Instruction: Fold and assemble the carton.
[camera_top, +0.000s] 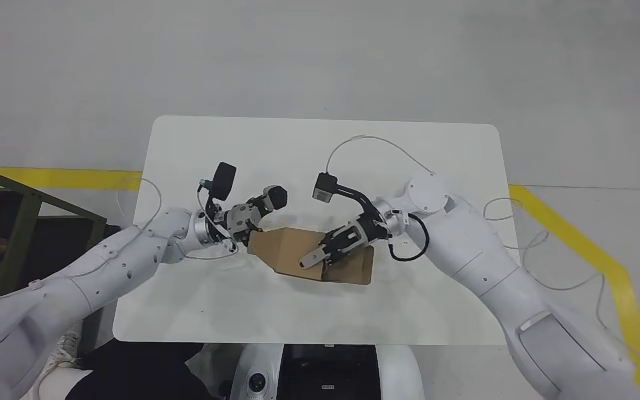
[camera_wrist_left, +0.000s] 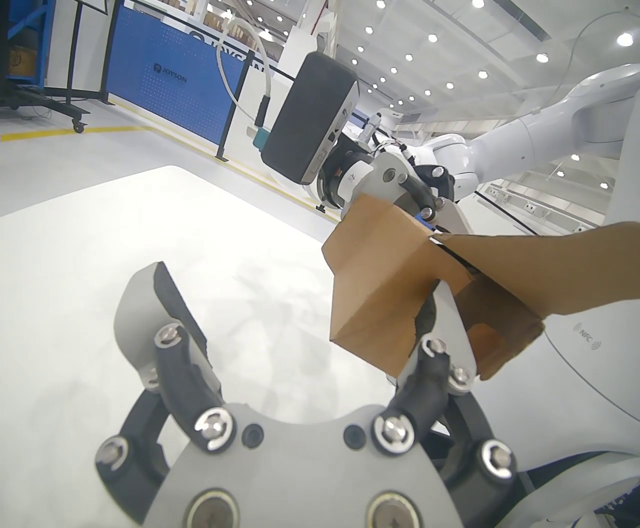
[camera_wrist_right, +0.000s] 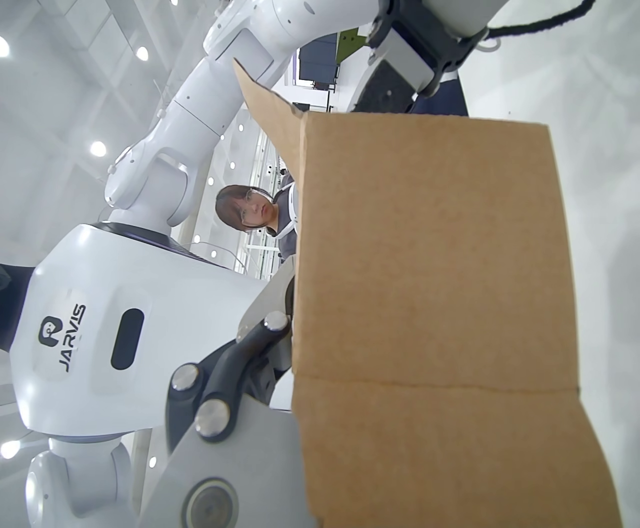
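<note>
The brown carton (camera_top: 300, 252) is held partly folded above the front middle of the white table (camera_top: 420, 160). My right gripper (camera_top: 320, 255) is shut on the carton's right part. One of its fingers (camera_wrist_right: 267, 325) lies along the edge of the big panel (camera_wrist_right: 430, 250), and the other is hidden behind it. My left gripper (camera_top: 248, 228) stands open at the carton's left end. One of its fingers (camera_wrist_left: 445, 320) is tucked against a folded flap (camera_wrist_left: 380, 280), while the other finger (camera_wrist_left: 170, 305) hangs free over the table (camera_wrist_left: 100, 225).
Behind the carton, the table top stretches bare to its rounded far edge. Thin cables (camera_top: 370, 142) loop over the back of the table from the right arm. The front edge (camera_top: 300, 340) runs close below the carton.
</note>
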